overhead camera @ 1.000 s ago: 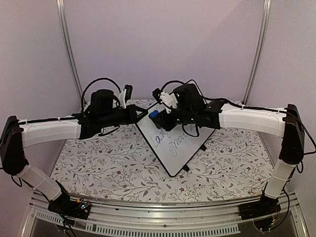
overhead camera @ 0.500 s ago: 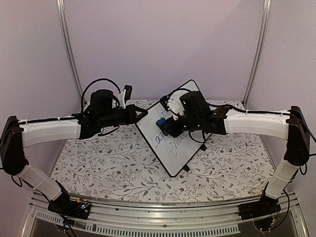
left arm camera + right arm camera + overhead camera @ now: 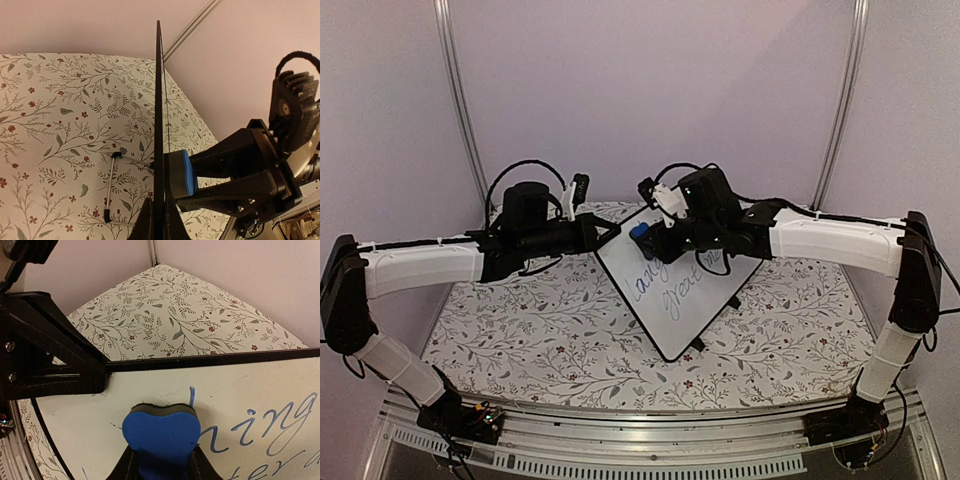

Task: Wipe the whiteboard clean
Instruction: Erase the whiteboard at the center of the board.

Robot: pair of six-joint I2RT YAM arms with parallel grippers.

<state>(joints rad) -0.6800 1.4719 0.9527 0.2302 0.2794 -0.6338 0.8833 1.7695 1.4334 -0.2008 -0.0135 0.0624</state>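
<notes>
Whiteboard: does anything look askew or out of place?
The whiteboard sits askew, turned diagonally and tilted up, but only because the left gripper clamps its edge while the right gripper presses the blue eraser to it. Nothing looks damaged or spilled.

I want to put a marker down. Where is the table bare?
Bare: the table near-left, between the left arm and the whiteboard, and its near-right corner. Crowded: far centre, with left gripper and right gripper at the whiteboard.

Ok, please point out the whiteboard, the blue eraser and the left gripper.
whiteboard (image 3: pixel 663 325): top view, bare white face near its lower corner.
blue eraser (image 3: pixel 160 432): right wrist view, middle of its blue face.
left gripper (image 3: pixel 608 233): top view, between fingertips clamped on the board's rim.
</notes>
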